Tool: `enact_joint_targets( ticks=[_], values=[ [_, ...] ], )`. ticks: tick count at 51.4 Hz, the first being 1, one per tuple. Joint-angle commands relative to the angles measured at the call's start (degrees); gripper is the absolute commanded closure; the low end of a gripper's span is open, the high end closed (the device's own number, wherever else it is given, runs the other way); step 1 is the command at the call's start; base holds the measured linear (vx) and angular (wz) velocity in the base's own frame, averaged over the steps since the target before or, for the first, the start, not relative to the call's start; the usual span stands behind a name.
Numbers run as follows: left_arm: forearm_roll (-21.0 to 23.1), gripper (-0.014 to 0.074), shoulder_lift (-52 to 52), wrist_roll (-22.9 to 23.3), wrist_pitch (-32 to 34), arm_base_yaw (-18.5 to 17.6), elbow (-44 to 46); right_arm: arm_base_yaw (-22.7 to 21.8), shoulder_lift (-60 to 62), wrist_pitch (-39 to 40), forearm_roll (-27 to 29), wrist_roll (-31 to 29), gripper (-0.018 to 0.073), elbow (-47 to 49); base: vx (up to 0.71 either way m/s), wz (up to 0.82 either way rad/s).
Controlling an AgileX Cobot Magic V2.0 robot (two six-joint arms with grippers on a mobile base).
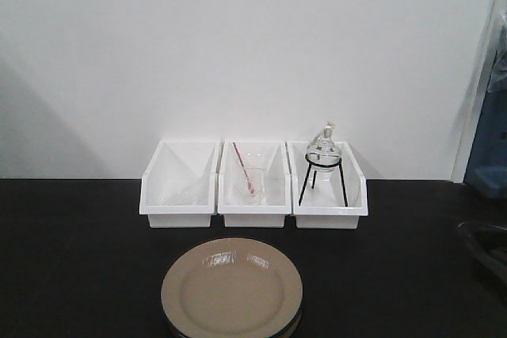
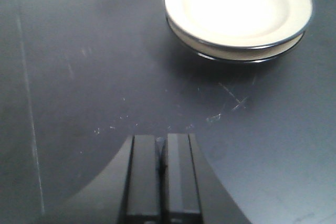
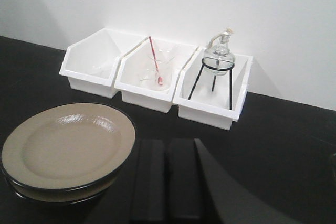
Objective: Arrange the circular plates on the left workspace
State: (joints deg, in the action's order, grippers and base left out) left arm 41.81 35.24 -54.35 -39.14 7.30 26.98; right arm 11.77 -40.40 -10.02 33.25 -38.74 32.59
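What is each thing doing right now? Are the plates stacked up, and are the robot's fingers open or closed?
Circular plates: stacked, upright, on the countertop.
Left gripper: fingers shut, empty.
Right gripper: fingers shut, empty.
Left bin: holds something clear.
Middle bin: holds a glass beaker with a red rod.
Right bin: holds a round flask on a tripod.

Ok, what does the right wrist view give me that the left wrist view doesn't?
Only the right wrist view shows all three white bins, the beaker with a red rod and the glass flask on its tripod. Only the left wrist view shows the bare scratched countertop left of the plates. Both show the stacked plates, plus their own shut hand: right hand, left hand.
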Motion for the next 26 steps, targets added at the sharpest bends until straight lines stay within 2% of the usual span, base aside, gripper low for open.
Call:
enact_joint_targets(
  ticks=[1, 5, 11, 26],
  values=[
    [4.82, 0.0597, -2.43, -0.52, 7.03, -0.29, -1.53, -0.49, 2.79, 9.28, 0.12, -0.62, 0.0564, -2.58, 0.0, 0.0],
    [5.52, 0.0597, -3.75, -0.3, 10.84, -0.29, -2.72, -0.49, 3.74, 13.41, 0.12, -1.42, 0.0564, -4.79, 0.0, 0.0],
    [5.25, 0.0596, -3.68, 0.07, 11.71, -0.29, -2.79, -0.49, 3.85, 17.17, 0.12, -1.43, 0.0564, -5.98, 0.0, 0.0],
    [5.31, 0.0596, -3.68, 0.07, 11.24, -0.29, -2.79, -0.49, 3.85, 16.92, 0.12, -1.43, 0.0564, -6.18, 0.0, 0.0]
  ],
)
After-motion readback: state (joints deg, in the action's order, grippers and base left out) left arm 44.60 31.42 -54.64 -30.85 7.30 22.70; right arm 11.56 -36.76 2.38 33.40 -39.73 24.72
